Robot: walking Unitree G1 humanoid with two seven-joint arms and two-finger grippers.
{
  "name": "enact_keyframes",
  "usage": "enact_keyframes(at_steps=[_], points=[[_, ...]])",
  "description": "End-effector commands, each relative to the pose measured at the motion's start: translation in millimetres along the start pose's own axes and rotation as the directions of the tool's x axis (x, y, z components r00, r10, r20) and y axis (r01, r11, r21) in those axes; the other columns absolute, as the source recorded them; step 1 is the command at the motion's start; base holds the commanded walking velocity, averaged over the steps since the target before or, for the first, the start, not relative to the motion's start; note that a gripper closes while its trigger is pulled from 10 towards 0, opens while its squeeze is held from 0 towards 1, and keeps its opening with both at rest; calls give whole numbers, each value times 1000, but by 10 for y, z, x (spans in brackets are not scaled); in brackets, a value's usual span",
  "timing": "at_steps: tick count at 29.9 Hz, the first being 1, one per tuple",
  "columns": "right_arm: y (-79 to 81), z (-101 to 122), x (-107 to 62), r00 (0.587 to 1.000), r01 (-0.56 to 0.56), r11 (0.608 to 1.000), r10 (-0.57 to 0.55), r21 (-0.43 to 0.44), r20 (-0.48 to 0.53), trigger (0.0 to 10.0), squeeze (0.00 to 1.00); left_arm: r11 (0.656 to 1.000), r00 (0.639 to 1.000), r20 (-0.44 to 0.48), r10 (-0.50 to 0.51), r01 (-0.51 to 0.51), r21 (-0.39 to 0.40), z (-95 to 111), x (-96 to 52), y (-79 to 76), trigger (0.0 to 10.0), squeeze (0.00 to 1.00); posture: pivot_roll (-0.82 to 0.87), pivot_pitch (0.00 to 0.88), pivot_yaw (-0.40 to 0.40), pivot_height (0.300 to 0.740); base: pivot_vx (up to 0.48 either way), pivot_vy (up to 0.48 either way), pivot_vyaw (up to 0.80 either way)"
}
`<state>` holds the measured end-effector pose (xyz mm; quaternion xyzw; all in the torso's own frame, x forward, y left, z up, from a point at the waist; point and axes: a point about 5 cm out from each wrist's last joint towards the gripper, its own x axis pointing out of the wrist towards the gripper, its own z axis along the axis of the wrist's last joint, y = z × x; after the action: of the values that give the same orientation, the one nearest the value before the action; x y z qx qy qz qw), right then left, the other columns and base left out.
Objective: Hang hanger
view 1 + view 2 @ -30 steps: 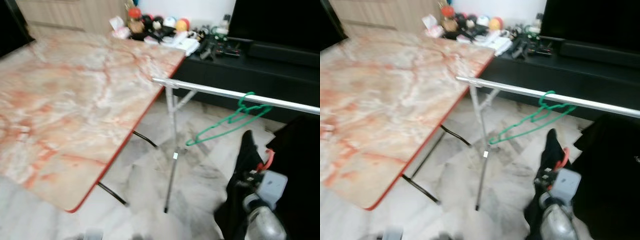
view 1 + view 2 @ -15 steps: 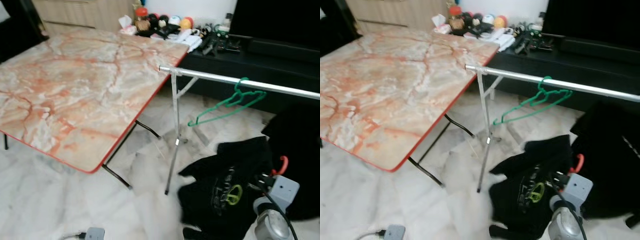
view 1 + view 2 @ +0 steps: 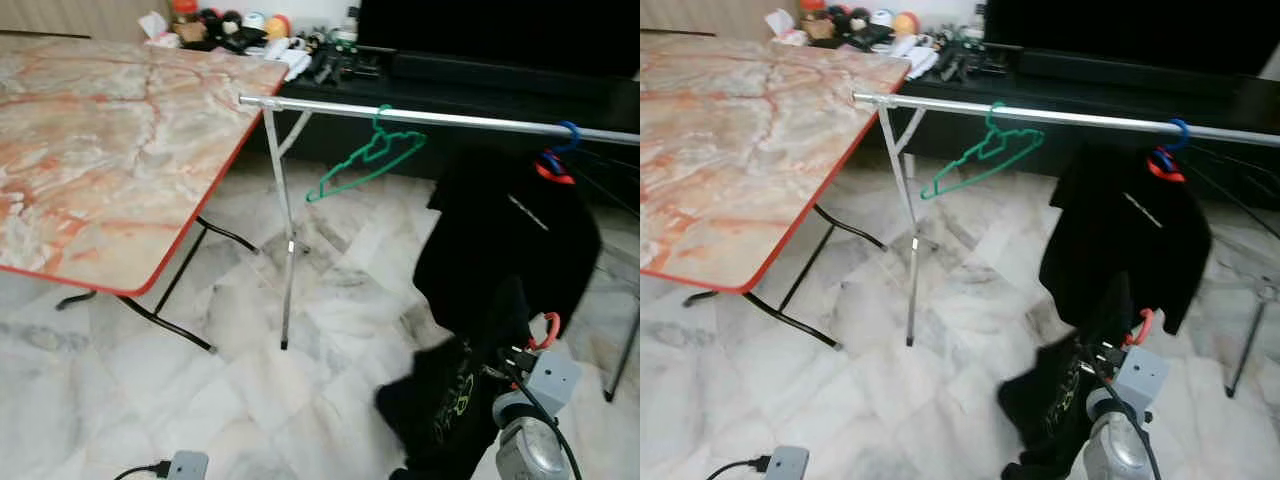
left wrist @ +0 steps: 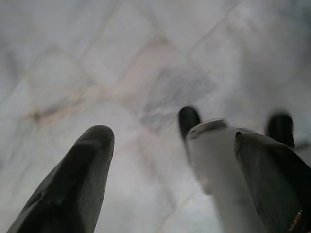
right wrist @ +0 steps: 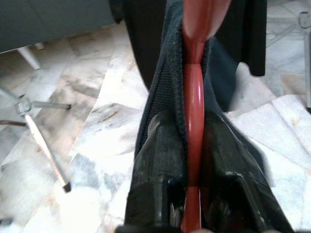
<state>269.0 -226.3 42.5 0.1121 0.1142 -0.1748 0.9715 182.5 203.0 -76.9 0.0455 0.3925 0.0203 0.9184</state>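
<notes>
My right gripper [image 5: 188, 124] is shut on the neck of a red hanger [image 5: 193, 87] that carries a black shirt [image 3: 445, 400]. It holds them low at the right, above the floor, with the red hook [image 3: 545, 330] pointing up. The silver rail [image 3: 450, 119] crosses above and in front of them. An empty green hanger [image 3: 365, 160] hangs on the rail, and further right so does another black shirt [image 3: 500, 240] on a blue and red hook [image 3: 555, 150]. My left gripper [image 4: 172, 138] hangs open over the floor.
A marble-patterned folding table [image 3: 90, 150] with a red edge stands at the left, close to the rack's upright leg [image 3: 288, 250]. A dark low cabinet [image 3: 480, 85] runs behind the rail. The grey camera mount on my left arm shows above the tiles. Another rack leg [image 3: 625, 350] stands at the far right.
The camera has swung right and pulled back, bringing more of the rail and the hung shirt into view. My right gripper still holds the red hanger with its shirt low.
</notes>
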Motion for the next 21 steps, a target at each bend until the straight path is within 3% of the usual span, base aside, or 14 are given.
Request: enact_keyframes(at_steps=[1, 5, 21], points=[[10, 71, 25, 999, -8, 1000, 8, -1, 35, 10000, 0, 1000, 999, -34, 3, -3, -19, -107, -31, -14, 10000, 0, 25, 176, -2, 740, -352, 0, 0], [36, 78, 46, 999, -17, 1000, 17, -6, 31, 10000, 0, 1000, 999, -34, 7, -7, -18, -110, -33, -4, 10000, 0, 23, 171, -5, 740, -344, 0, 0], [31, 109, 139, 1000, -3, 999, 3, -37, 10, 10000, 0, 1000, 999, -32, 15, -16, -13, -100, -32, 34, 10000, 0, 31, 178, 2, 740, 0, 0, 0]])
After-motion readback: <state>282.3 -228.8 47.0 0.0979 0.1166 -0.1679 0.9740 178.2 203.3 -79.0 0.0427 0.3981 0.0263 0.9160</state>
